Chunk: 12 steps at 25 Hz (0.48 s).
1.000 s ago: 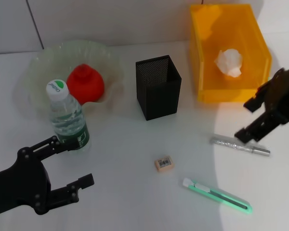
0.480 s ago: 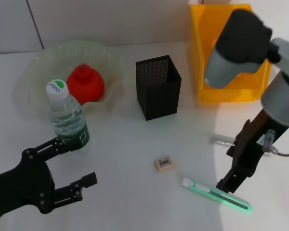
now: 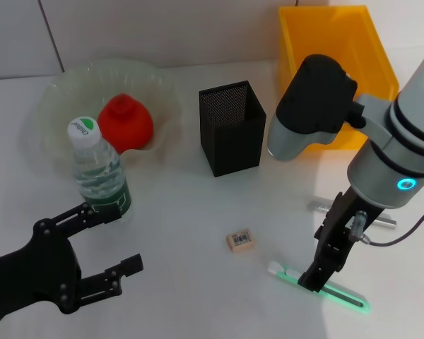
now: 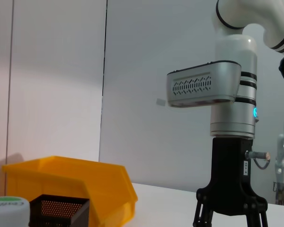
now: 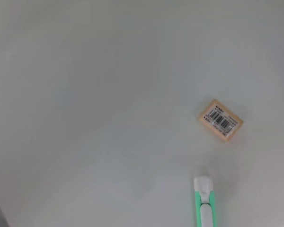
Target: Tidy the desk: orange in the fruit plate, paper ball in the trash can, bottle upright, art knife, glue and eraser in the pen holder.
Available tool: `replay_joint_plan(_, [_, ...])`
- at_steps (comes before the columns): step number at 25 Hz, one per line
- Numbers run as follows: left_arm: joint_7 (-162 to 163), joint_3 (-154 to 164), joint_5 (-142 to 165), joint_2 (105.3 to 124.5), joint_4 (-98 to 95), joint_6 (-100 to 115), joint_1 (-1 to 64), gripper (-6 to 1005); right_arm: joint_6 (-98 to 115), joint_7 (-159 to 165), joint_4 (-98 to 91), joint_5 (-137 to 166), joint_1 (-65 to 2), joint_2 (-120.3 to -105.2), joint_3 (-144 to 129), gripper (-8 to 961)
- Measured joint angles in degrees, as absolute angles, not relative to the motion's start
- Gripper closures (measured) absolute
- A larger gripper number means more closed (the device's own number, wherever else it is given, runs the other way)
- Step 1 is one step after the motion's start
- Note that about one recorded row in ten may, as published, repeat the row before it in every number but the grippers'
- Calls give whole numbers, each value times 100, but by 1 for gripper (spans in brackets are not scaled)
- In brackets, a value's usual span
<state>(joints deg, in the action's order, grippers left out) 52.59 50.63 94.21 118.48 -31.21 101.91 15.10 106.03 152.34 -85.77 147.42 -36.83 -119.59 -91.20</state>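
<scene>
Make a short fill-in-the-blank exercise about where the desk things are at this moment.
1. The orange lies in the fruit ____.
2. The bottle stands ____ beside the plate.
3. The right gripper is down over the green art ____.
4. The eraser lies on the table, outside the black pen ____.

Missing words: plate; upright; knife; holder

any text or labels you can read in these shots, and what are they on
Bottle cap: a green logo with small lettering, too small to read.
Bottle wrapper: green label, print too blurred to read.
Eraser: a barcode sticker with tiny digits, unreadable.
Right gripper, down at the art knife: no marking seen.
Left gripper near the bottle: no marking seen.
</scene>
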Motion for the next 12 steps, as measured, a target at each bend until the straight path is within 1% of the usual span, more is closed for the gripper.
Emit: replay_joint_plan(12, [5210,5086,9431,11825,-3126,10141,1556,212,9941,15051,-7995,14730,-3800,-11936,-9613,190])
